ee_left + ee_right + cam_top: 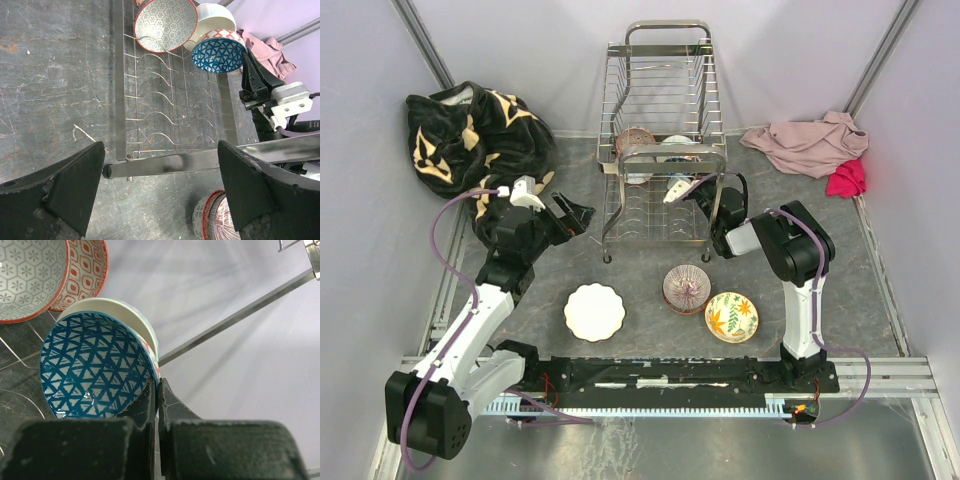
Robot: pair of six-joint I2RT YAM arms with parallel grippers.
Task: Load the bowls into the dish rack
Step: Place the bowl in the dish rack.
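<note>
Right wrist view: white bowl [125,310] mostly hidden behind blue triangle bowl [95,370]; grey hexagon bowl [25,277] cut by top and left edges; red-patterned bowl [87,270] cut by top edge, half covered by grey one
Blurred: right gripper [157,390] fingers, pressed together at blue bowl's rim; whether rim is pinched, cannot tell
Left wrist view: striped bowl [210,220] cut by bottom edge, partly behind left gripper [161,160] finger; pink cloth [267,47] partly behind right gripper
Top view: bowls inside dish rack [670,150] small, screened by wires, patterns unreadable
</note>
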